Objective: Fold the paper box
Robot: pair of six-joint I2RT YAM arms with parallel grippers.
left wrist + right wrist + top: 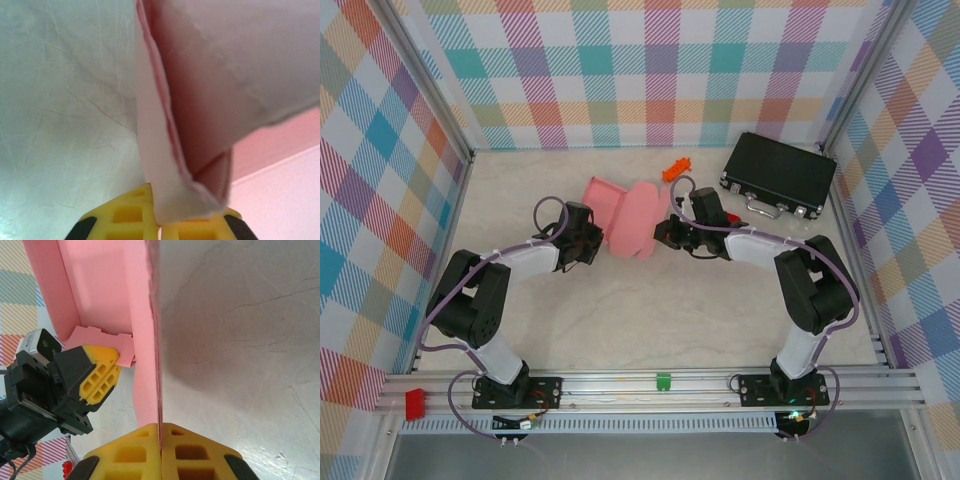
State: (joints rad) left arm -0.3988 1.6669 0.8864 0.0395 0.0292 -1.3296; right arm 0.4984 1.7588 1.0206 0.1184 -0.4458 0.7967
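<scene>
In the right wrist view, the yellow ribbed fingers of the right gripper (161, 440) are pressed together on a thin upright edge of the paper box (100, 280), and the pink sheet runs straight into the seam between them. In the left wrist view, the left gripper (160, 222) pinches a doubled, slightly frayed fold of the same pink cardboard between its yellow fingers.

The table (650, 320) is pale cream with a smooth, faintly veined, marble-like face. Pastel checked cloth walls (650, 70) close it in on three sides, held by aluminium posts, and a metal rail (860, 388) runs along the near edge.

The paper box is matt and thin. It is part-folded, with curved panels standing up and a notched tab hanging loose, and it sits at mid-table between the two grippers. A black hard case (778, 175) with a metal handle lies at the far right. A small orange object (675, 168) lies just beyond the box.

Both arms rise from their bases with elbows bent outward. Their white forearms slant inward, so the wrists face each other across the box.
</scene>
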